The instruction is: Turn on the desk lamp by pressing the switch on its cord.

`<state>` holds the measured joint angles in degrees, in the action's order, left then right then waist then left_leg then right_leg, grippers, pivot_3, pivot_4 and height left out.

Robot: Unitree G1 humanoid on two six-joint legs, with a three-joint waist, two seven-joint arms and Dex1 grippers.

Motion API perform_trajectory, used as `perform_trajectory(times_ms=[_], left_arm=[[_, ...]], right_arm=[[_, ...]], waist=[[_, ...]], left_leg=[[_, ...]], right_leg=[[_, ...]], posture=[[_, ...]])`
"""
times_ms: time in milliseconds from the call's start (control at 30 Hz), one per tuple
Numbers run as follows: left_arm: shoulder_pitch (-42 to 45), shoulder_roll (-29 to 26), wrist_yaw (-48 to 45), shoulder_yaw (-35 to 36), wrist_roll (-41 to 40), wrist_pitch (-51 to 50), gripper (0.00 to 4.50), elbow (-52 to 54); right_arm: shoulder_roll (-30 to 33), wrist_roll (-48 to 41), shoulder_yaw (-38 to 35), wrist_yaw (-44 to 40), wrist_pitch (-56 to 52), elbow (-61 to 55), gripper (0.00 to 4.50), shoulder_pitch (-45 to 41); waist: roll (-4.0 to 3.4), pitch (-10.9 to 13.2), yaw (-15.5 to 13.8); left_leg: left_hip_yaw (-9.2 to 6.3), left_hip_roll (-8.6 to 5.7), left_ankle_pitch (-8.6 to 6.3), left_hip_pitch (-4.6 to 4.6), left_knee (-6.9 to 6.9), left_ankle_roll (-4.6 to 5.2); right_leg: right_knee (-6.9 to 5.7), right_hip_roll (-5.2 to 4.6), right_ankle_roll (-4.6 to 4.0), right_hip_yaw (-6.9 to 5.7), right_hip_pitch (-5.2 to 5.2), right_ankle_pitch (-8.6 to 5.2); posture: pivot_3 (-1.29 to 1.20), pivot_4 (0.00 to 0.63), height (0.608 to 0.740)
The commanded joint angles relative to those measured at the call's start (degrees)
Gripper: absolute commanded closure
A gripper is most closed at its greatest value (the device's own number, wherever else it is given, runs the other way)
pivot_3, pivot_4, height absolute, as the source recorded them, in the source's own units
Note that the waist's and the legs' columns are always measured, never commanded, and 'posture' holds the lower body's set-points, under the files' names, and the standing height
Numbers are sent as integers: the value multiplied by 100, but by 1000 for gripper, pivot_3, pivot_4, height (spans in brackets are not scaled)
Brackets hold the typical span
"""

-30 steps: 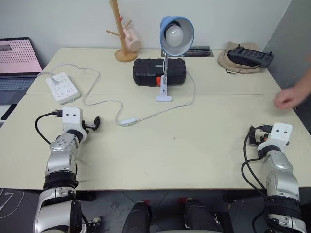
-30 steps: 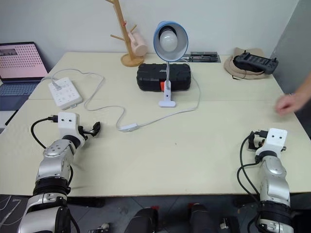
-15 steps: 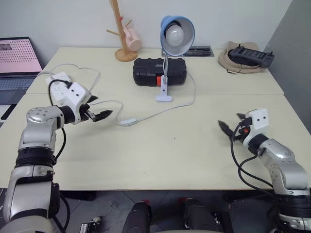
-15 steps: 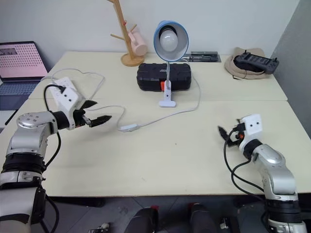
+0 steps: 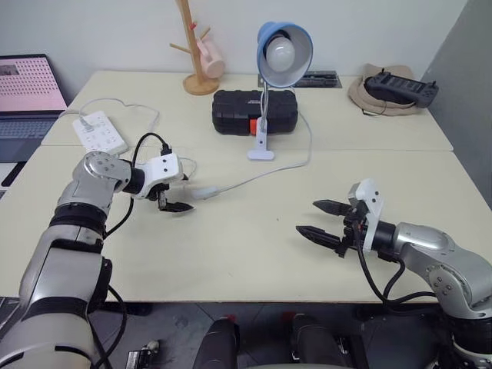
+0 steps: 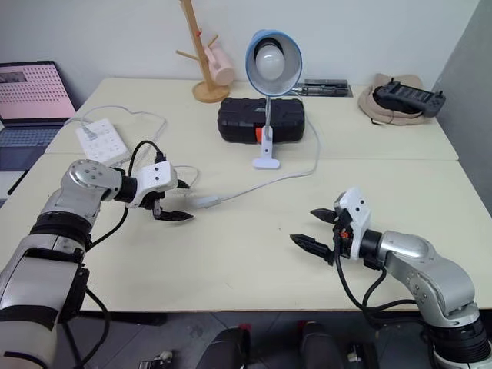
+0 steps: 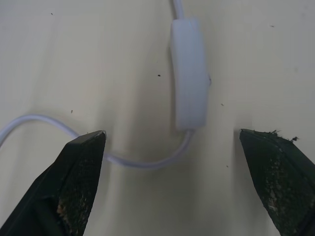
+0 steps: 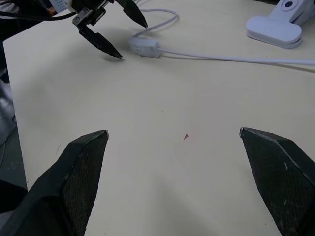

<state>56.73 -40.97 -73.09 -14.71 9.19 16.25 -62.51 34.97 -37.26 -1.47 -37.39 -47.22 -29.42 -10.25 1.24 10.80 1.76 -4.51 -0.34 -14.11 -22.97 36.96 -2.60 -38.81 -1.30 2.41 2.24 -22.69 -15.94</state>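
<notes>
With the inline switch [image 5: 203, 192] lying on the table just in front of the unlit desk lamp [image 5: 283, 54], the left gripper [image 5: 175, 196], fingers apart, hovers beside it on approach, needing next to descend onto its rocker.

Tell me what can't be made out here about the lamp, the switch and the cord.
- Switch: which way its rocker is set; left wrist view, no marking visible.
- Cord: whether it is plugged into the power strip; head views, too small.
- Desk lamp: lit or not; the bulb looks plain white.
- Left gripper: its far finger, behind its own body in the head views.
</notes>
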Motion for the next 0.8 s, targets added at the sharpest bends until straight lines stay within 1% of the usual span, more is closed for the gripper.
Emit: perform_trajectory(times_ms=[33,167,400,567,600,633,667,800], left_arm=[[309,159,107,-61,228,357,0,-436],[432,177,66,-68,347,482,695,-689],[492,140,19,-72,487,576,2412,-851],[488,194,67,-11,479,531,3465,-884],[477,189,53,-30,503,563,3604,-881],[476,186,57,-38,517,566,3890,-882],[475,185,61,-41,525,567,4070,-883],[486,256,-36,94,369,374,4115,-888]], right_arm=[[-37,-159,-145,168,-60,-421,11,49],[-48,-242,-284,301,-112,-575,0,210],[-26,-344,-371,424,-109,-643,0,314],[-48,-265,-346,464,-42,-521,0,260],[-36,-269,-347,459,-43,-521,0,261],[-29,-272,-351,463,-40,-520,0,261],[-25,-274,-353,467,-38,-519,0,262],[-39,-292,-382,500,-46,-509,0,269]], waist=[[0,0,-5],[1,-1,3],[1,-1,7],[1,-1,8],[1,-1,8],[1,-1,8],[1,-1,8],[1,-1,8]], left_leg=[[-1,-1,-1,-3,0,1],[1,-2,-1,-1,-1,2],[0,2,-1,8,2,3],[-1,3,-1,9,2,3],[-1,3,-1,8,2,3],[-1,2,-1,8,2,3],[-1,2,-1,8,3,3],[-1,2,-1,8,3,3]], right_leg=[[0,0,0,-1,-3,0],[-2,-1,1,4,-3,-1],[-15,3,2,3,0,-1],[-18,5,1,2,0,-1],[-18,5,1,2,0,-1],[-18,5,1,2,0,-1],[-18,5,1,3,0,-1],[-17,5,1,3,0,-1]], posture=[[0,150,740],[0,150,740],[0,150,740],[0,150,740],[0,150,740],[0,150,740],[0,150,740],[0,150,740]])
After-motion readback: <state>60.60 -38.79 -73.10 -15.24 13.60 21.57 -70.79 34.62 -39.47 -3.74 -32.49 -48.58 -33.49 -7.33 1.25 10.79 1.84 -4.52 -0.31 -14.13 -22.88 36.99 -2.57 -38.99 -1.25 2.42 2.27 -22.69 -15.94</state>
